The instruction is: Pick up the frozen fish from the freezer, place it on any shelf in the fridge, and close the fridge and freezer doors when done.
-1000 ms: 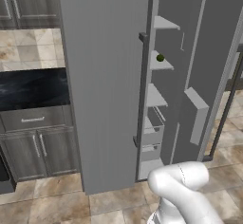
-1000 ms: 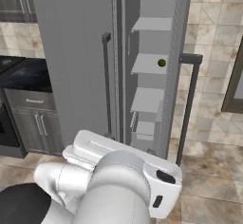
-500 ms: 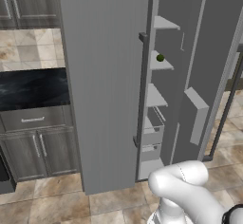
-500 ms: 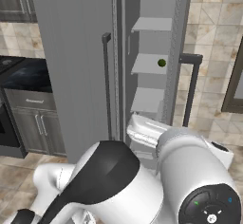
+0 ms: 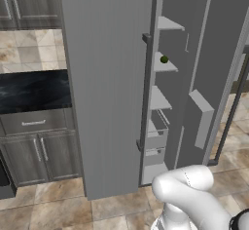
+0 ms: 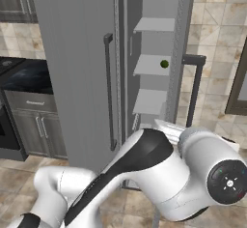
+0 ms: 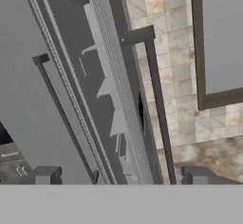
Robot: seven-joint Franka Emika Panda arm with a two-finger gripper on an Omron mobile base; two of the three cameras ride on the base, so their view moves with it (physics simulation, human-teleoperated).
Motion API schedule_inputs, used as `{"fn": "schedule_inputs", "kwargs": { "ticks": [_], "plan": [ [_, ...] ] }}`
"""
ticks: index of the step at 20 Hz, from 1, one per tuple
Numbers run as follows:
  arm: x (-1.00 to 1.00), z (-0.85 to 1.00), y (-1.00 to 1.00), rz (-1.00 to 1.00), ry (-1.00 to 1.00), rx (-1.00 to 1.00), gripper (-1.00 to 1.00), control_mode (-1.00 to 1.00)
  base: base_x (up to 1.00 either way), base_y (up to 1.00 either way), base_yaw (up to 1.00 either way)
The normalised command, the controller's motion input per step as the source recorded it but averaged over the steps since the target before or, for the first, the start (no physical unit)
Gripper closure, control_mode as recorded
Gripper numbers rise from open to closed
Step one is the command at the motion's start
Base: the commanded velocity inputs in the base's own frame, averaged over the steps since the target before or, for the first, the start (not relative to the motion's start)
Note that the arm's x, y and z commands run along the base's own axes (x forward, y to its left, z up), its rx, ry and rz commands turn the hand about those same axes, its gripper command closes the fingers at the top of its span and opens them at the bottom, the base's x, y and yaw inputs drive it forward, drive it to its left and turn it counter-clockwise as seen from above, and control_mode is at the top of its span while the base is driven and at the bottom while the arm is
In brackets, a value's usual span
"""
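Note:
The freezer [image 5: 163, 102] stands open, its short pale shelves [image 6: 152, 65] in sight, with its door [image 5: 219, 53] swung out to the right and the bar handle [image 6: 195, 92] facing away. The fridge door [image 5: 107, 78] to the left is shut, its handle [image 6: 110, 92] running down beside the gap. A small green ball [image 5: 164, 59] [image 6: 164, 64] rests on the second shelf. The frozen fish is hidden. In the hand view my gripper [image 7: 121, 175] is open and holds nothing; it looks from above and some way off at the freezer door's edge [image 7: 123, 76] and handle [image 7: 159, 104].
A dark counter [image 5: 29, 90] over grey cabinets [image 5: 34, 146] runs to the left of the unit. A dark-framed panel [image 6: 239, 87] hangs on the tiled wall to the right. Bare tiled floor [image 5: 112, 209] lies in front.
The arm has swung and risen in front of the right base camera, its large joints now covering the lower freezer. The unit, doors and green ball have not moved.

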Motion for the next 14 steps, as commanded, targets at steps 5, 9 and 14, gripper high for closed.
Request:
{"fn": "schedule_inputs", "kwargs": {
  "ticks": [5, 9, 14],
  "plan": [
    [0.74, -0.33, -0.34, 0.00, 0.00, 0.00, -1.00, -1.00, 0.00, 0.00, 0.00],
    [0.66, -0.19, -0.49, 0.00, 0.00, 0.00, -1.00, -1.00, 0.00, 0.00, 0.00],
    [0.74, -0.12, -0.66, 0.00, 0.03, 0.00, -1.00, -1.00, 0.00, 0.00, 0.00]
  ]
}}
